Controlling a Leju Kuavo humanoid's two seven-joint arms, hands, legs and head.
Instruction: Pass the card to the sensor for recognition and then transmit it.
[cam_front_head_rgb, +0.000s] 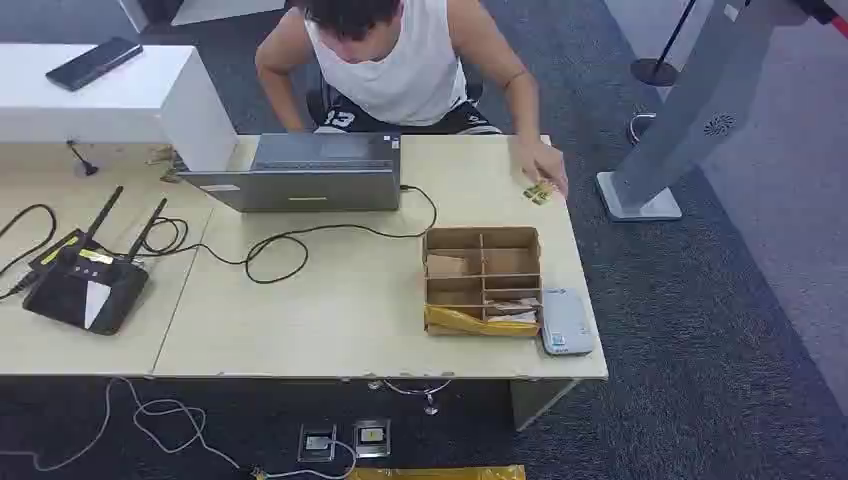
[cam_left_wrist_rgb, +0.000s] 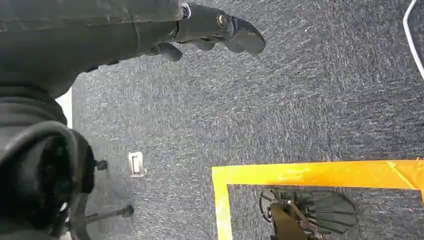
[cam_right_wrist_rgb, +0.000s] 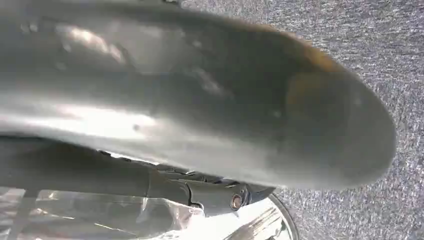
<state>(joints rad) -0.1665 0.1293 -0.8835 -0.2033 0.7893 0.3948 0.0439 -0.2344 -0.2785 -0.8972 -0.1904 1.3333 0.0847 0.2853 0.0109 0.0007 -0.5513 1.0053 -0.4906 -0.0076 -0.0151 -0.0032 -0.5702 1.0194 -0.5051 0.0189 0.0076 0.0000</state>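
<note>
A small yellow-green card (cam_front_head_rgb: 540, 192) lies at the desk's far right edge under the fingers of a person (cam_front_head_rgb: 400, 60) seated behind the desk. The white flat sensor (cam_front_head_rgb: 566, 322) sits at the desk's near right corner, beside a cardboard divider box (cam_front_head_rgb: 483, 280). My left hand (cam_left_wrist_rgb: 215, 27) hangs over dark carpet, its fingers loosely apart and holding nothing. My right hand (cam_right_wrist_rgb: 200, 100) shows as a large blurred grey thumb with a dark finger (cam_right_wrist_rgb: 235, 200) beneath it, and nothing shows in its grasp.
An open grey laptop (cam_front_head_rgb: 300, 172) with a black cable stands mid-desk in front of the person. A black router (cam_front_head_rgb: 85, 280) sits at the left, a phone (cam_front_head_rgb: 93, 62) on the white block behind. A grey stand (cam_front_head_rgb: 690, 110) rises right of the desk (cam_front_head_rgb: 340, 330). Yellow tape (cam_left_wrist_rgb: 310, 172) marks the floor.
</note>
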